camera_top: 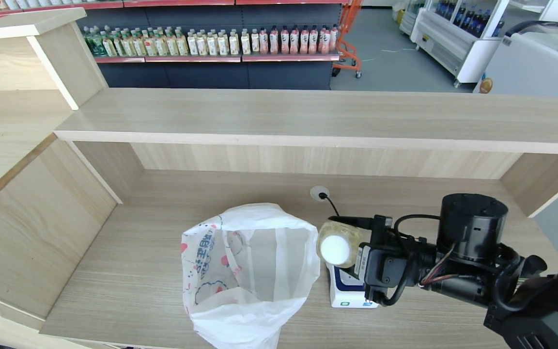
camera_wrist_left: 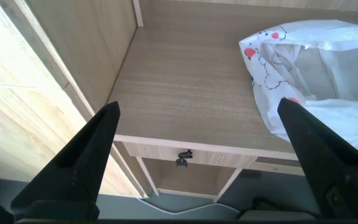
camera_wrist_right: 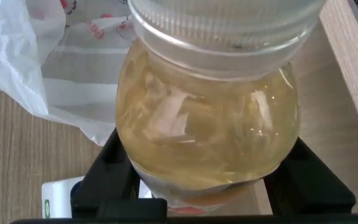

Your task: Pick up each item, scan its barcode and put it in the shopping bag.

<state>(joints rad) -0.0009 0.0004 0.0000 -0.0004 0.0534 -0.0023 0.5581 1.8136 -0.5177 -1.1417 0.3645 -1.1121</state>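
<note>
Head view, right claw (camera_top: 348, 242) gripping bottle (camera_top: 335, 249) above scanner (camera_top: 348, 293), shopping bag (camera_top: 202, 264) beside, left claw (camera_wrist_left: 199, 106) spread wide.

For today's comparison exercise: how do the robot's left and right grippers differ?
The left gripper is open and empty; the right gripper is shut on a bottle. The left hangs before the counter's near edge; the right is over the scanner, beside the shopping bag. Both have black fingers.

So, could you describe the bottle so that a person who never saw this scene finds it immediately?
Start from the wooden counter, where the white shopping bag stands open. At the bag's right side, the right tool holds the bottle above a white scanner. Its rounded clear body with yellowish liquid and white cap matches nothing nearby.
</note>
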